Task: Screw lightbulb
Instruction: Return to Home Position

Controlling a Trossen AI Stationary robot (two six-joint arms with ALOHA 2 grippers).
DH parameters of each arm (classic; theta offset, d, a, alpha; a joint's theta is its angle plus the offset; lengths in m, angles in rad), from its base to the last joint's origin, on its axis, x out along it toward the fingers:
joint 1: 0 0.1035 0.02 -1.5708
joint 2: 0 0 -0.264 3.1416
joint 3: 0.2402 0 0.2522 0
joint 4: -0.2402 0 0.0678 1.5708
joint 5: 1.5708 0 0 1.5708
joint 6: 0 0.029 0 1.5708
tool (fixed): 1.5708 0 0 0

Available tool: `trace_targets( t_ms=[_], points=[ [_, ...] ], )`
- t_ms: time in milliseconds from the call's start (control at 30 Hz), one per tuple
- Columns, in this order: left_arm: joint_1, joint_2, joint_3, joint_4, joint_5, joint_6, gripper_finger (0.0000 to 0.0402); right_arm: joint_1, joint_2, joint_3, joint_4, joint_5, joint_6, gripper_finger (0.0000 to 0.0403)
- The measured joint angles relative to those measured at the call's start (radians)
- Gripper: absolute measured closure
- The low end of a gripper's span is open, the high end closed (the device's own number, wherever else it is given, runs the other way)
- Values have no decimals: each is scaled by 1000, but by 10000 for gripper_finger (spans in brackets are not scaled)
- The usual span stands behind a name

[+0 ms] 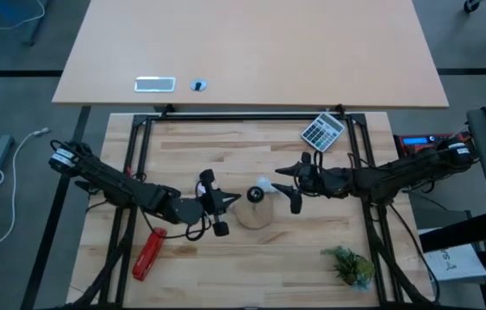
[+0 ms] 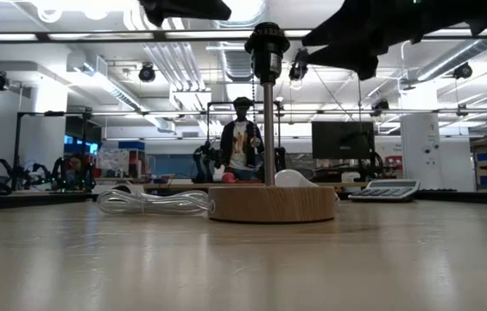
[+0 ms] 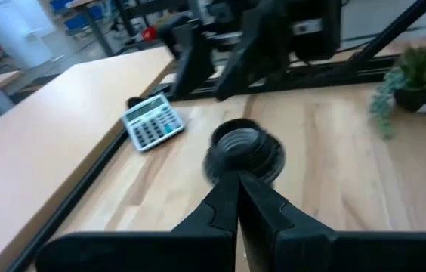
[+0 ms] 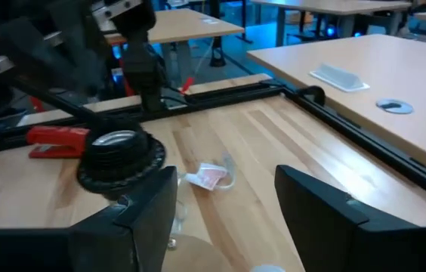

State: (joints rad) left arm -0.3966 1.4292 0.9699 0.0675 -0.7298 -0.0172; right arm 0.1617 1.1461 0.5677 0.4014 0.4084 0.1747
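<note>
Bulb's out: the lightbulb (image 1: 264, 183) lies on the surface (image 1: 226, 275) just beside the lamp base (image 1: 256, 215), on the right arm's side. Can't tell if it touches the base. Socket (image 3: 243, 145) is empty.

Left gripper (image 1: 233, 201): fingers pressed together, holding nothing, tips aimed at the socket and close to it. Right gripper (image 1: 288, 188): fingers spread wide, nothing between them, well above the bulb.

Step in hand reads as reach-for-the-bulb. To do it clean, the right arm should line up first, then come down — a low sweep could nudge the bulb, and that shape looks like it would roll. The left arm should move along its own axis; a sideways swing risks clipping the lamp stem. The calculator (image 1: 322, 131) sits near the right arm's path and the red stapler (image 1: 148, 254) near the left — height clears both.
</note>
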Motion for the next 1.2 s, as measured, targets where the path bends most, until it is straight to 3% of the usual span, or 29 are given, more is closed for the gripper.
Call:
trace_targets(
  t_ms=[200,600,967,1200],
  points=[
    [-18,-32,0,-96,-31,-72,401,15,-10,19,-29,2,-19,196],
    [-22,-56,0,-209,-31,-140,401,31,-142,33,-277,2,-63,203],
    [-22,-58,0,-585,-30,-535,401,33,-245,32,-482,11,20,221],
    [-26,-58,0,-596,22,-600,402,39,-250,31,-468,-25,-65,234]
  ],
)
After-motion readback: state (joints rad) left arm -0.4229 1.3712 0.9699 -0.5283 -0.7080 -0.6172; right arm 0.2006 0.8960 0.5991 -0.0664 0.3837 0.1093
